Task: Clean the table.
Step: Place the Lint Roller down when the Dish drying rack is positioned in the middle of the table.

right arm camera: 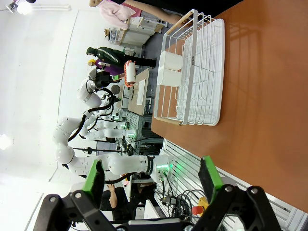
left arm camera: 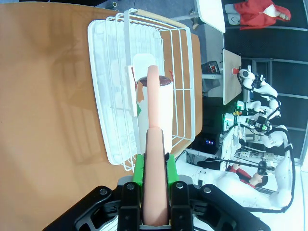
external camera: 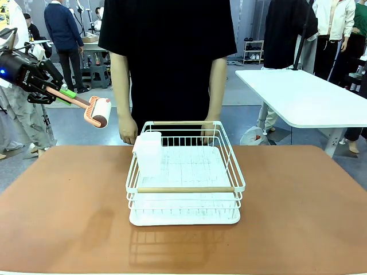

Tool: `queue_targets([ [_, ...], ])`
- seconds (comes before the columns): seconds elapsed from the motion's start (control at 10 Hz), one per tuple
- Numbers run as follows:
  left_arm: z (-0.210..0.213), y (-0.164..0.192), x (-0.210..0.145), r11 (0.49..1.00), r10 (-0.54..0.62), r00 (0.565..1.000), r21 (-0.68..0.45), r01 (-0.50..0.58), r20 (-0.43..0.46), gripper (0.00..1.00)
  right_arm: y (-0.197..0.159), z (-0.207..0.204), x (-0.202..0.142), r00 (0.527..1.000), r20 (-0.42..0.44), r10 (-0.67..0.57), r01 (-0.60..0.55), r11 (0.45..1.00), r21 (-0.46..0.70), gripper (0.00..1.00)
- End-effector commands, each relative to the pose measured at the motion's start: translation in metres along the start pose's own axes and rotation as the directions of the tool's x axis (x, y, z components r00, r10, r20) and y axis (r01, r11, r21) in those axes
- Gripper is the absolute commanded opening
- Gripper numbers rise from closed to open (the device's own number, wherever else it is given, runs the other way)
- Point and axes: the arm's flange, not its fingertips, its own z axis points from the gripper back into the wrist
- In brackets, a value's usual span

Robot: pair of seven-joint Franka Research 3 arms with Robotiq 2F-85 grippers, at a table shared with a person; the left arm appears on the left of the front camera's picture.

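The table (external camera: 69, 200) has a reddish-brown top. My left gripper (external camera: 51, 87) hangs high above its far left edge, shut on the salmon handle (left arm camera: 155, 159) of a lint roller (external camera: 98, 112). The roller's white head points toward the person and is clear of the tabletop. In the left wrist view the green pads (left arm camera: 139, 168) clamp the handle, with the roller head (left arm camera: 156, 101) seen against the rack. My right gripper (right arm camera: 152, 175) is open with nothing between its fingers, off the near side of the table (right arm camera: 269, 96).
A white wire rack (external camera: 184, 189) with wooden handles stands mid-table, a translucent white cup (external camera: 149, 152) in its far left corner. A person stands at the far edge, one hand (external camera: 127, 134) beside the rack. A white-topped table (external camera: 309, 97) stands at the back right.
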Motion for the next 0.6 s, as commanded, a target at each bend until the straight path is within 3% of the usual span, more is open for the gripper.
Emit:
queue_targets([
  [0.0, 0.0024, -0.0023, -0.0014, 1.0, -0.009, 1.0, -0.022, 0.009, 0.0, 0.11, 0.003, 0.002, 0.0002, 1.0, 0.006, 0.009, -0.009, 1.0, 0.011, 1.0],
  [0.5, 0.0024, -0.0023, -0.0014, 1.0, -0.009, 1.0, -0.022, 0.009, 0.0, 0.11, 0.003, 0.002, 0.0002, 1.0, 0.006, 0.009, -0.009, 1.0, 0.011, 1.0],
])
